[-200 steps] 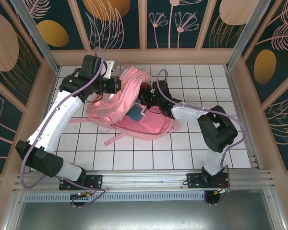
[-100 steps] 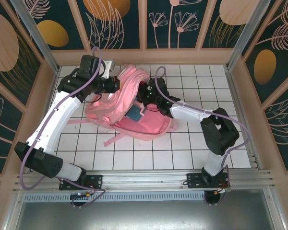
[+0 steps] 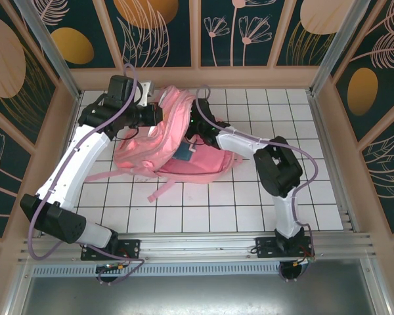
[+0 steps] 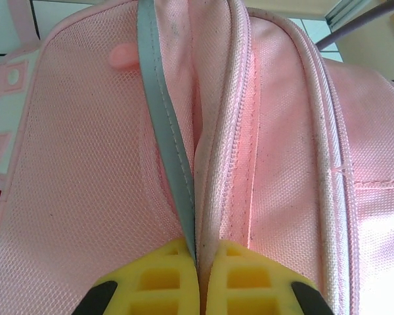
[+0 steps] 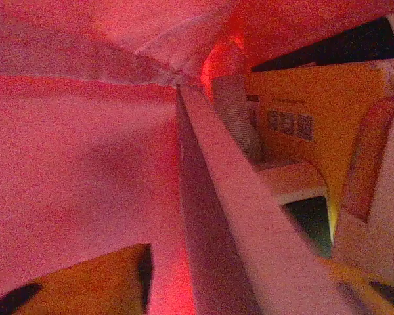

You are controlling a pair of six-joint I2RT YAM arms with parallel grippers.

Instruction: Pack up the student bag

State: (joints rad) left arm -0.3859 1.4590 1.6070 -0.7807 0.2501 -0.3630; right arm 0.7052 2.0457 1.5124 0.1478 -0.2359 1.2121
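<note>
Found student bag (image 3: 184,141) slumped near far edge of table (image 3: 249,203), left gripper (image 4: 198,275) pinched on its zipper-side fabric, right gripper (image 5: 249,279) inside, fingers apart around flat slab (image 5: 217,197); judged packing partway, closing undone.

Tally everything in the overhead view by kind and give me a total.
Backpack: 1
Blue item in the backpack's opening: 1
Robot arms, left and right: 2
Total: 4
</note>
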